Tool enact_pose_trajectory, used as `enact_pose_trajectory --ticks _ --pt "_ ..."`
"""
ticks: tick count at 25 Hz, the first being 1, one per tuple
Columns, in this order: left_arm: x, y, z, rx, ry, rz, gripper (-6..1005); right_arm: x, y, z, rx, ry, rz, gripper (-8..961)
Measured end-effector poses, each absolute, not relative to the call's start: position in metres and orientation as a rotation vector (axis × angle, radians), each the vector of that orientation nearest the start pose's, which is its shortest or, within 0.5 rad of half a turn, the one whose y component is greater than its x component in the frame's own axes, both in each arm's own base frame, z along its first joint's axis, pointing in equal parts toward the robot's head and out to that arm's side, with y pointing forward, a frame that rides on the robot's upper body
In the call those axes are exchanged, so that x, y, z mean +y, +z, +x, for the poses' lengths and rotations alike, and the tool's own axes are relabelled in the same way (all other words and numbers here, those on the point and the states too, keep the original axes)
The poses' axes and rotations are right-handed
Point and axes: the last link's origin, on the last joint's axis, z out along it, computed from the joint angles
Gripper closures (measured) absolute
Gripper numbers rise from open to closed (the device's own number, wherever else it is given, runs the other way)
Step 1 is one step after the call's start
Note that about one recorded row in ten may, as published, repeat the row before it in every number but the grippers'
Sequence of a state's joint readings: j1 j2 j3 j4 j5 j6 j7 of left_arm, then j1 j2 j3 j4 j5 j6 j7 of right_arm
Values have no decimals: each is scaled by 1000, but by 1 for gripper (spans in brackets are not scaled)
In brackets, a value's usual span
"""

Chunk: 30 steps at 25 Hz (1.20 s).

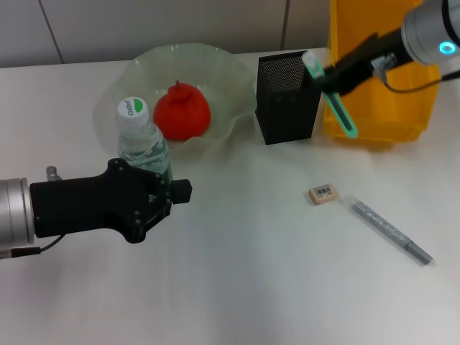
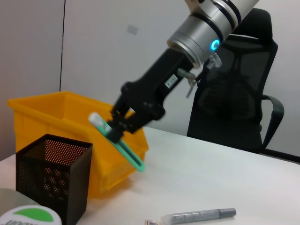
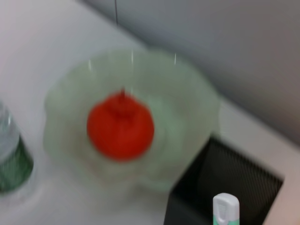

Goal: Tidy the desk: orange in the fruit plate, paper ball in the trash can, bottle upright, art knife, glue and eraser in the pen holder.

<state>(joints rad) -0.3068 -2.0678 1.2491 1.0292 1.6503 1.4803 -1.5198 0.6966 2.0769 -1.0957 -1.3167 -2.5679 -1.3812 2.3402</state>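
Art knife nears the pen holder; orange plated, bottle upright

Right gripper (image 1: 325, 77) fingers clamp the art knife (image 1: 338, 106) beside the pen holder (image 1: 287, 97); orange (image 1: 182, 111) sits in the fruit plate (image 1: 230, 72); left gripper (image 1: 162, 198) fingers are shut and empty beside the upright bottle (image 1: 140, 136); eraser (image 1: 323, 194) and glue (image 1: 388, 230) lie mid-bench.

A white bottle cap (image 1: 134, 109), upper left of centre in the head view, carries a green leaf mark and a short brand word in small letters, too small to read with certainty. The same cap's green mark (image 2: 29, 217) shows at the lower left corner of the left wrist view, its lettering cut off. A small eraser (image 1: 323, 194), right of centre in the head view, bears a dark printed label, possibly a barcode, not legible.
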Motion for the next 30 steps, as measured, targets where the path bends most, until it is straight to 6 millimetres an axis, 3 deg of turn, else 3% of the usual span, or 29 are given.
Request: enact_pose_trajectory --ticks 6,16,21,30 --pt "298 -8 -220 -435 -728 -2842 995 420 64 145 602 17 -2467 767" --pt "297 -6 -223 -442 -730 -2833 995 425 83 130 509 129 -2410 764" --pt "298 -6 -221 -434 -728 -2831 995 430 86 134 492 216 -2414 762" --pt "299 -7 -223 -445 -728 -2832 995 437 72 155 482 295 -2458 759"
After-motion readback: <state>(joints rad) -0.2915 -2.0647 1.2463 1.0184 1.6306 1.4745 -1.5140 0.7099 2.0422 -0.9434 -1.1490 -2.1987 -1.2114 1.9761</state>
